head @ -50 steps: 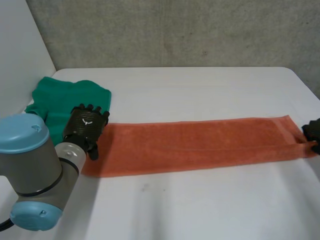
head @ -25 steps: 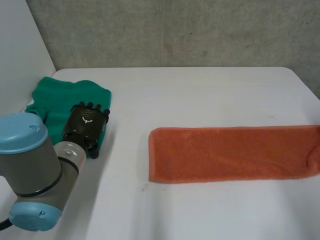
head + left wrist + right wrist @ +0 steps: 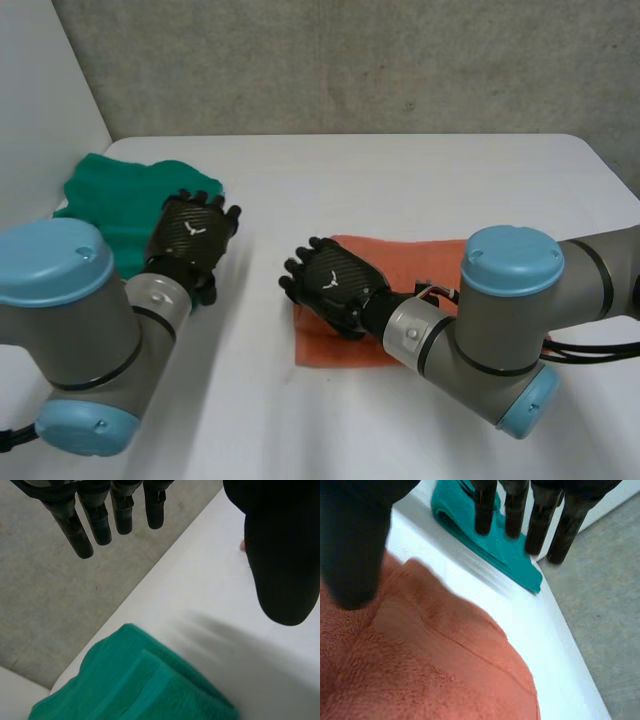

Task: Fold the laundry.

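Note:
An orange towel (image 3: 335,350) lies folded on the white table (image 3: 400,180), right of the middle. My right hand (image 3: 335,283) hovers over its left end, open, fingers straight and holding nothing. In the right wrist view the orange towel (image 3: 435,665) spreads under the palm, the thumb (image 3: 350,540) close above it. A folded green towel (image 3: 110,200) sits at the far left. My left hand (image 3: 195,232) floats by its right edge, open and empty. In the left wrist view the green towel (image 3: 145,685) lies below the straight fingers (image 3: 100,515).
The table's left edge runs close past the green towel (image 3: 470,515), with a white wall beyond it. A grey wall stands behind the table. My right arm (image 3: 510,310) lies across the orange towel's right part.
The orange towel, a long strip a second ago, now lies short and doubled. My right arm swung in from the far right, its hand now open. The left hand shifted slightly right.

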`<move>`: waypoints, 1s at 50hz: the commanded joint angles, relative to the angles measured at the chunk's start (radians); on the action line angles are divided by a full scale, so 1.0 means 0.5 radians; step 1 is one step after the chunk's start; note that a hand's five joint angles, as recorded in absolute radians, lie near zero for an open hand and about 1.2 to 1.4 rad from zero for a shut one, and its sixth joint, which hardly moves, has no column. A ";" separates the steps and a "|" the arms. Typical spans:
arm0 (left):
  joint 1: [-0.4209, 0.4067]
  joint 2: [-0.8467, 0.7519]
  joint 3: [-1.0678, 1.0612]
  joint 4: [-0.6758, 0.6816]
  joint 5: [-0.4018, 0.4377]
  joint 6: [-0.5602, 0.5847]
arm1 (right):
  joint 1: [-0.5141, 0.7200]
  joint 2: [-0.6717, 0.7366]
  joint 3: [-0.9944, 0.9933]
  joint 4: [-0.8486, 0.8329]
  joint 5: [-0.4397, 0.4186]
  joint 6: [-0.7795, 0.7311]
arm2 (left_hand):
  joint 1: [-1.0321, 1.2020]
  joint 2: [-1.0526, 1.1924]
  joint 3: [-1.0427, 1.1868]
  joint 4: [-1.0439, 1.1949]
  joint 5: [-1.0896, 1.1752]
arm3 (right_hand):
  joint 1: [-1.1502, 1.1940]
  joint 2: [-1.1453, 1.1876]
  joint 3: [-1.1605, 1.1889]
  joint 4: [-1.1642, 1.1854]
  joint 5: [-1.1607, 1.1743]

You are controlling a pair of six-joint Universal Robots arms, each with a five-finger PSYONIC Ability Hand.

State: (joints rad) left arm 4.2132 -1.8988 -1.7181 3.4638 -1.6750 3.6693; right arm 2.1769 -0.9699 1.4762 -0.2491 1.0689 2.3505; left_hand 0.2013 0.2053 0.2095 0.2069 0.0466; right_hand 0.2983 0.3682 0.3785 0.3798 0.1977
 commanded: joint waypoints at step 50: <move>-0.487 -0.866 0.696 -0.178 0.132 0.175 | -1.209 -0.536 0.892 0.167 0.117 0.245 | 2.243 2.235 2.227 2.232 2.203 | 0.313 0.173 0.153 0.150 0.165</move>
State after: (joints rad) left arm 3.9694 -2.3309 -1.3625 3.3847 -1.5861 3.7298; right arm 1.5794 -1.2387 1.9188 -0.1600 1.1249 2.4730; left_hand 0.9547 0.9653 0.9557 0.9586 0.7704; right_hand 0.3106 0.3425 0.3644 0.3666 0.1897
